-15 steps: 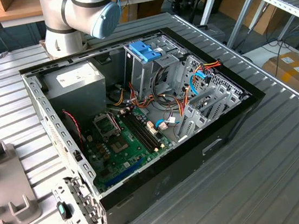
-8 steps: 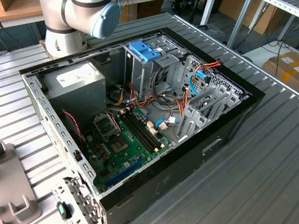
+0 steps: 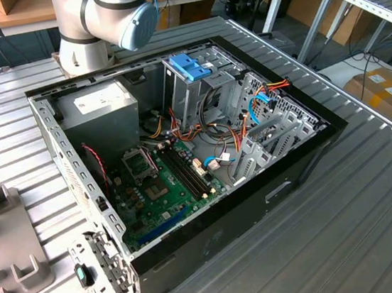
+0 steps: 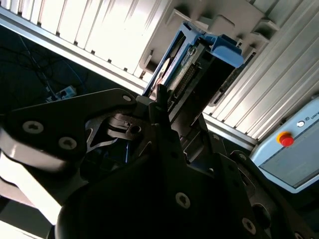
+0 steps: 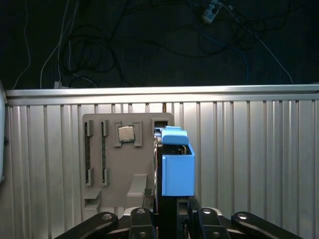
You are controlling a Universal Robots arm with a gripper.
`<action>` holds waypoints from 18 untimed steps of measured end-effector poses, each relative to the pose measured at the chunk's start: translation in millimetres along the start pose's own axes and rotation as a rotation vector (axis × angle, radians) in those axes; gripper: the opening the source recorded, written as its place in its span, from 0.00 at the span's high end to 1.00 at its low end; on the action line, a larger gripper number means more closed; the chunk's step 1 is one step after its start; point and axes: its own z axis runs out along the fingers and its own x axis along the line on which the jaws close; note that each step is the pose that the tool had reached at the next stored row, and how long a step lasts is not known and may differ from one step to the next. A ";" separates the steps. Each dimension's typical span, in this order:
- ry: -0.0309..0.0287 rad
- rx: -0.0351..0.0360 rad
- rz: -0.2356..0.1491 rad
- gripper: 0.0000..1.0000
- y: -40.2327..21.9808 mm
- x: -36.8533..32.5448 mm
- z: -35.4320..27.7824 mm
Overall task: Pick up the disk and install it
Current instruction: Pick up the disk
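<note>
Gripping the disk (image 5: 177, 172) edge-on, the hand (image 5: 171, 215) is closed around its lower part in the first wrist view, with a linkage on either side; the hand's lower part is cut off by the frame; the disk's label face is turned away, and its blue carrier end and a thin dark edge face the camera. The disk overlaps one side edge of a grey tray (image 5: 112, 169) lying on the ribbed bench (image 5: 249, 164); whether it touches the tray or hangs above it cannot be told; a chip (image 5: 125, 133) lies in a tray pocket, apart from the disk. Past the bench edge, loose cables (image 5: 89, 55) lie on a dark floor.

In the second wrist view the hand's black body hides much of the disk; its connector edge and blue rail stick out toward the tray; a pendant (image 4: 289, 149) with a red button sits beside the bench edge.

In the exterior view the arm (image 3: 105, 15) is cut off at the top; the open case (image 3: 228, 235) lies on the bench; its cage (image 3: 190, 97) stands upright, wires crowding between it and the board (image 3: 161, 186); bare bench runs along the exterior view's right of the case.
</note>
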 end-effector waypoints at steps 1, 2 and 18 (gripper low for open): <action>0.0000 0.0000 0.000 0.65 -0.3 0.0 0.0; 0.0000 0.0000 0.000 0.65 -0.9 0.0 0.0; -0.0001 0.0002 0.000 0.65 -22.3 -0.8 0.4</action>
